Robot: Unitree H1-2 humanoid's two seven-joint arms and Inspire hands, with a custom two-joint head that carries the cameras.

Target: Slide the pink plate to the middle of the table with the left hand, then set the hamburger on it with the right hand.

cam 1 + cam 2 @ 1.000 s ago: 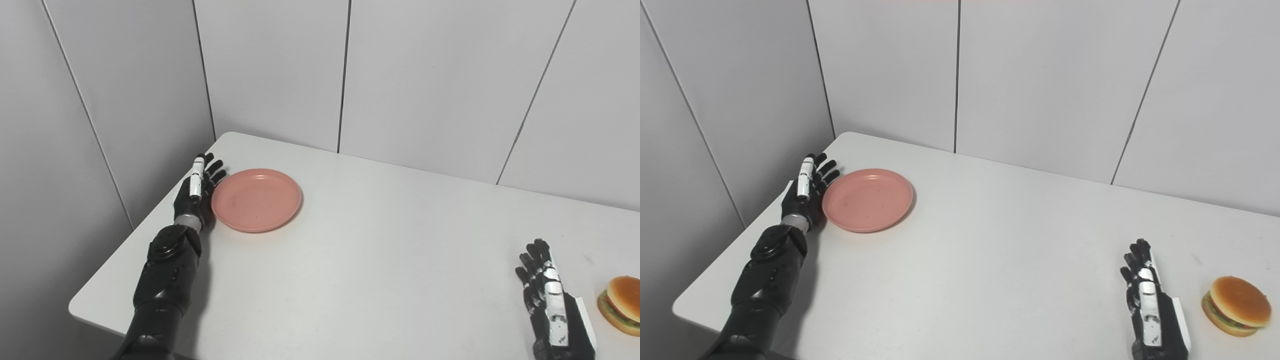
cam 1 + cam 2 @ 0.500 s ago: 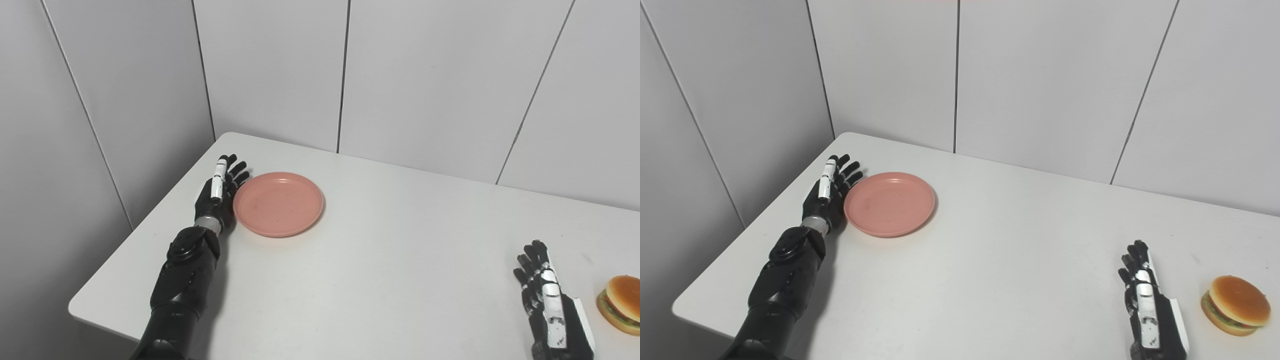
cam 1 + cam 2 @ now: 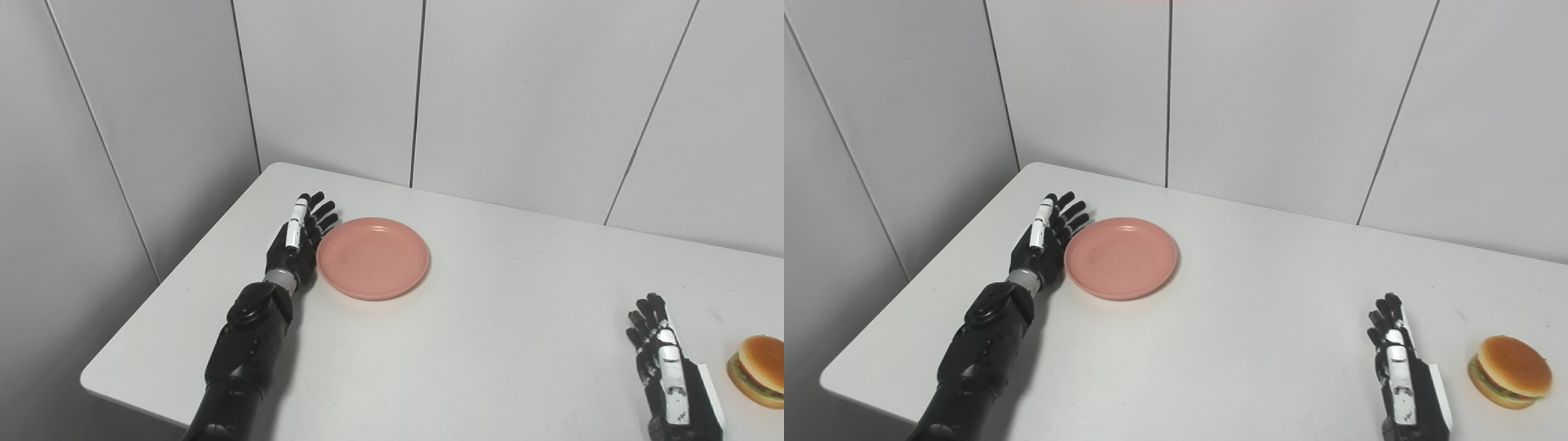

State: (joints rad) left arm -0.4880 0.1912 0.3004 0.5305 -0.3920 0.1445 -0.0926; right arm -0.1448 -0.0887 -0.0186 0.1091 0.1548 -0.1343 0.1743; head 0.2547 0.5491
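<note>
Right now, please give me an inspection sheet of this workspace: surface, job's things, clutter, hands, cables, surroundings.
Surface: white table, a faint mark near its right side.
Job's things: pink plate flat and empty, left of the middle; hamburger on the table at the right.
Clutter: nothing seen.
Hands: left hand open, edge-on against the plate's left rim; right hand open, beside the hamburger, apart from it.
Cables: nothing seen.
Surroundings: grey wall panels behind and to the left.
</note>
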